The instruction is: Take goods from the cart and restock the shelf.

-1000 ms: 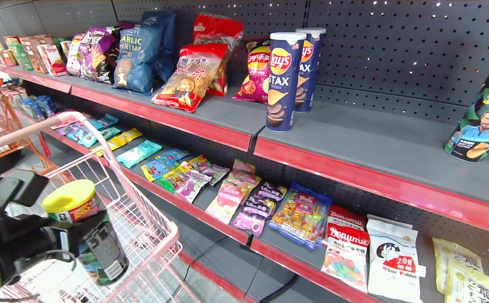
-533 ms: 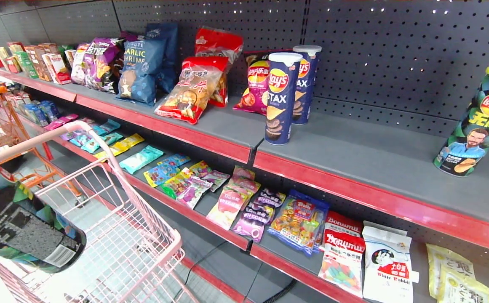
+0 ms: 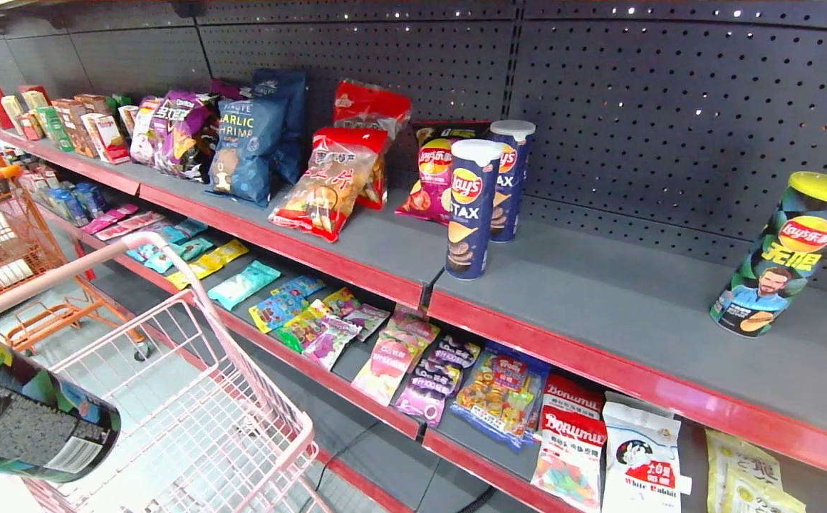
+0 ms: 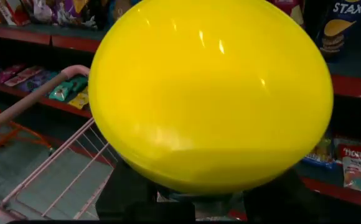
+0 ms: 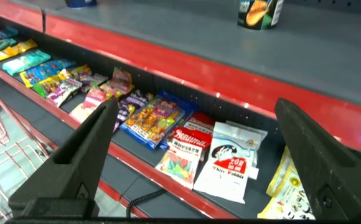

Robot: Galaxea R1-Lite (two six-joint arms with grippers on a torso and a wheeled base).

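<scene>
Chip can (image 3: 28, 420): lower left of the head frame, beside the pink cart (image 3: 64, 271); yellow lid (image 4: 211, 93) faces the left wrist camera.
Left gripper (image 4: 199, 202): clenched on the chip can, dark fingers flanking it.
Right gripper (image 5: 196, 155): released, fingers spread wide, candy bags (image 5: 168, 118) behind.
Upper shelf (image 3: 598, 306): matching can (image 3: 783, 256) upright at far right, blue tubes (image 3: 471, 206) at centre.

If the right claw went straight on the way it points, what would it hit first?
Likely the candy bags on the lower shelf, near the red bag; depth is hard to judge.
</scene>
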